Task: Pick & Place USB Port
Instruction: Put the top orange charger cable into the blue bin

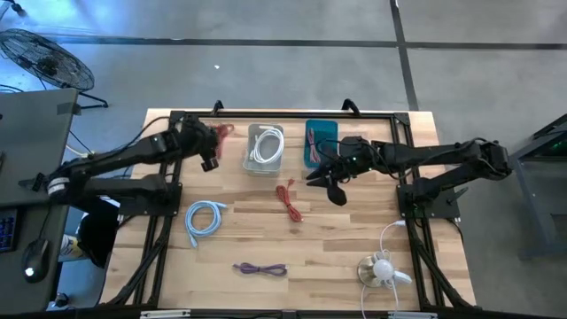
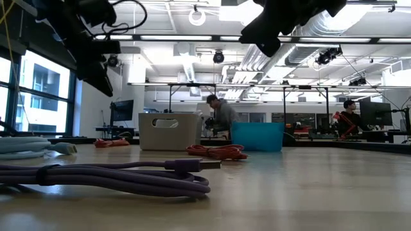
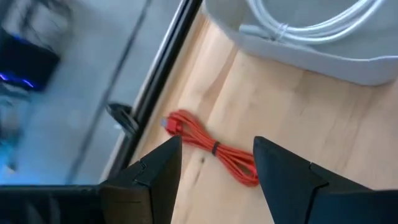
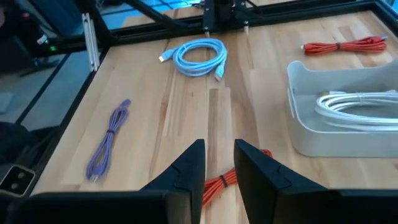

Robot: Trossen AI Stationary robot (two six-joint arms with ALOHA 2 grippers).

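Overhead, pale wood tabletop (image 1: 337, 257) on grey floor; low view adds open workshop, seated person (image 2: 221, 115) behind. Left gripper (image 3: 214, 165) at 10 o'clock, fingers apart, empty; red cable (image 3: 214, 149) lies between them, below. Right gripper (image 4: 219, 165) at 2 o'clock, fingers narrowly apart, empty, above second red cable (image 1: 289, 200). High and both wrist views show white cable (image 4: 357, 102) lying inside grey bin (image 4: 323, 140).
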